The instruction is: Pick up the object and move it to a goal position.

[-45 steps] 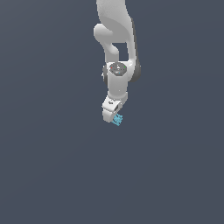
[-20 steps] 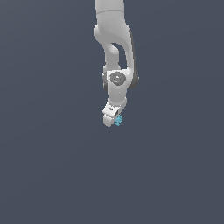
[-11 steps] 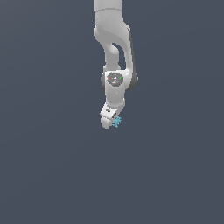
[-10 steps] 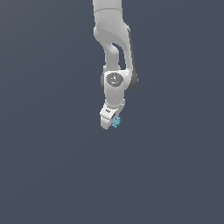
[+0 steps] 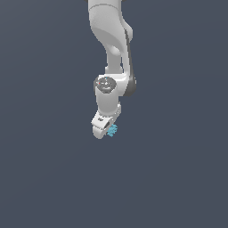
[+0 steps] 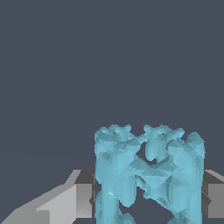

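White arm (image 5: pixel 109 53) hanging down against plain grey backdrop, jaws clamped on jagged cyan object (image 6: pixel 148 170)

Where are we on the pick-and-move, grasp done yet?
Grasp looks done: the cyan object sits between the gripper fingers, which press its two sides in the wrist view. In hand: carrying it. Left: reaching the goal; no goal marker shows in either view, so the remaining travel can't be judged.

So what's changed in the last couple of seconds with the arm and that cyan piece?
The gripper has drifted slightly toward the exterior view's left and a touch lower, carrying the cyan object with it. The grip is unchanged: in the wrist view the object still sits between the fingers.
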You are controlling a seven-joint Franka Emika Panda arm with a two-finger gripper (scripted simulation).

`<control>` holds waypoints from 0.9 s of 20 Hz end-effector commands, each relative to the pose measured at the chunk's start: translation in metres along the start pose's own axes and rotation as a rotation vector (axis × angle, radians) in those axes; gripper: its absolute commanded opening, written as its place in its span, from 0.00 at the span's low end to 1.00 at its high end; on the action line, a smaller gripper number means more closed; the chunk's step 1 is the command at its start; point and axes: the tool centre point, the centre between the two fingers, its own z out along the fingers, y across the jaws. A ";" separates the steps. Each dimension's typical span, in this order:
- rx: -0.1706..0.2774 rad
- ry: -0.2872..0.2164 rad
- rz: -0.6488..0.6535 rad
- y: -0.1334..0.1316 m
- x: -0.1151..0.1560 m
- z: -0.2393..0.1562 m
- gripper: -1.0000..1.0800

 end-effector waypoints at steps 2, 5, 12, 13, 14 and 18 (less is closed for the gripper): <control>0.000 0.000 0.000 0.025 -0.001 -0.008 0.00; 0.000 0.000 0.000 0.041 -0.001 -0.013 0.00; 0.000 -0.001 0.000 0.063 -0.001 -0.021 0.00; 0.000 -0.001 0.000 0.065 -0.001 -0.021 0.00; 0.000 -0.001 0.000 0.067 -0.001 -0.022 0.00; 0.000 -0.002 0.000 0.069 0.000 -0.022 0.00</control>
